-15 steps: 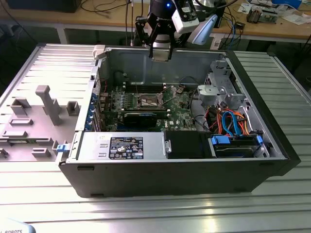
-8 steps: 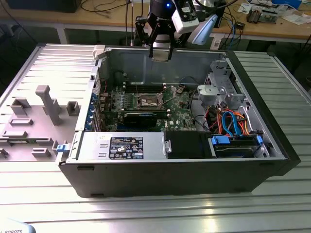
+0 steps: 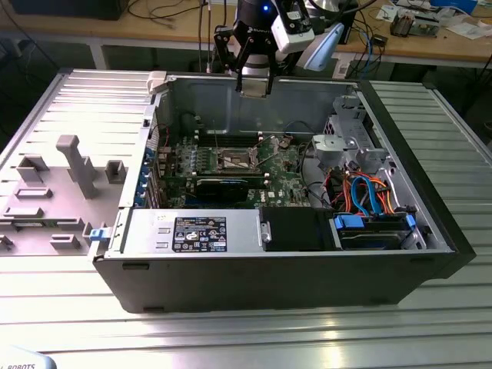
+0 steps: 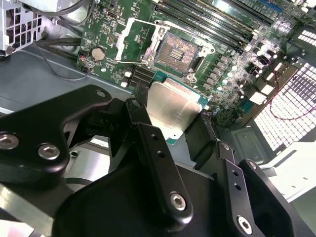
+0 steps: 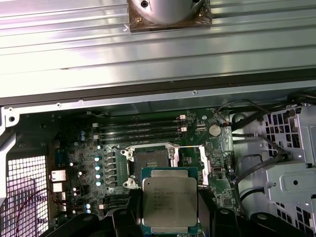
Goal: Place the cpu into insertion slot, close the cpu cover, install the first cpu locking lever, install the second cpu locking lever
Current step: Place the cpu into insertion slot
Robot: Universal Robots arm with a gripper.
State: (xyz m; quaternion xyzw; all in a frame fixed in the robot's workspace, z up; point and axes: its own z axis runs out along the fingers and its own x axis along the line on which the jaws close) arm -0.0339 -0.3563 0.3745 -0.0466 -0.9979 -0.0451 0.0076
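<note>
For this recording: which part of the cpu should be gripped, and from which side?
Probably two opposite thin edges, coming from above its flat top. The cpu is a thin square; the gripper holds it so, one finger at each side, top left uncovered.

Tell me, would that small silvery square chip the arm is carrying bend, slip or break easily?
The flat silvery-grey square chip is probably stiff: its metal top looks like a solid plate. That smooth, shiny top may be slippery, so the black fingers pinching its edges matter. Being thin, it is likely light.
</note>
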